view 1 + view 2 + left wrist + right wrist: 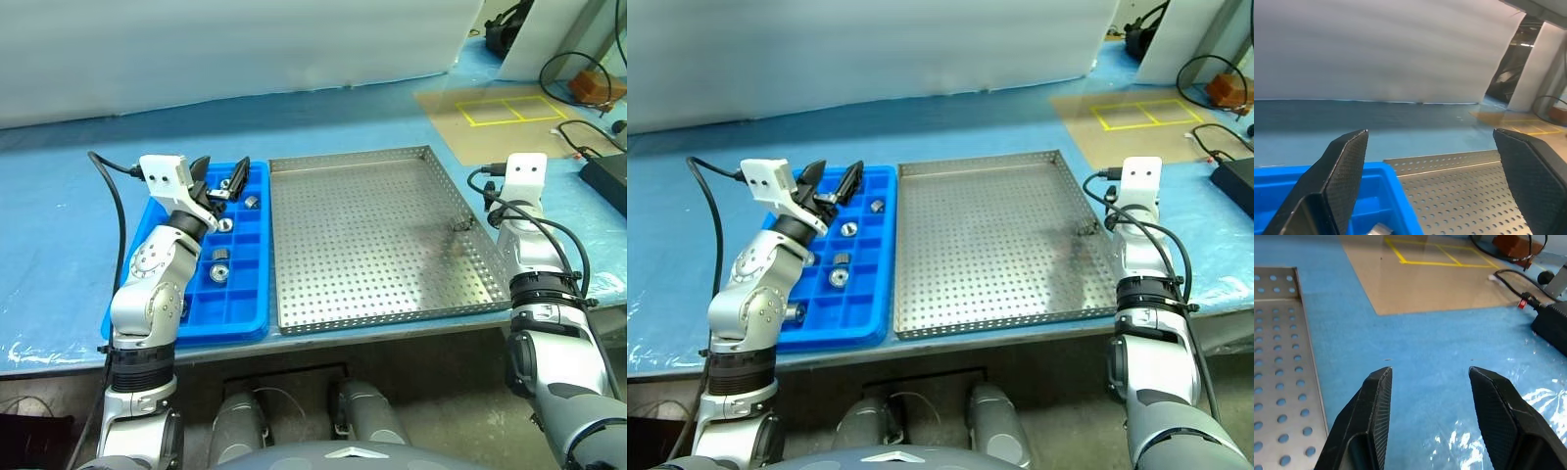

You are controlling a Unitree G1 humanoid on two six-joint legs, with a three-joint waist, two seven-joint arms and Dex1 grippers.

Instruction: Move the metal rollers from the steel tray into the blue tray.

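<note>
Looking down from the head, the left eye view has the blue tray (pixel 240 311) at centre left, with the metal rollers (pixel 219 272) lying in separate compartments of it, one (pixel 252 202) near its upper edge and another (pixel 225 224) below that. The steel tray (pixel 372 240), touching it on the right, shows a bare perforated floor, so the transfer looks barely begun. Each roller looks small, hard, dense and smooth, likely to slip or roll; I judge the best hold is across the outer wall, seated square between the pads, not by the flange. The left pincer (pixel 220 171) hovers over the blue tray's upper edge, jaws spread wide and empty.

The right eye view gives the same layout, with the right arm at the steel tray's right rim.

The left wrist view adds what the head misses: clear air between the fingers (pixel 1342 166), and one roller (pixel 1382 230) at the bottom edge.

The right wrist view shows the right pincer (pixel 1430 377) half open, holding nothing, over the blue worktop (pixel 1415 333) beside the steel tray's rim.
</note>
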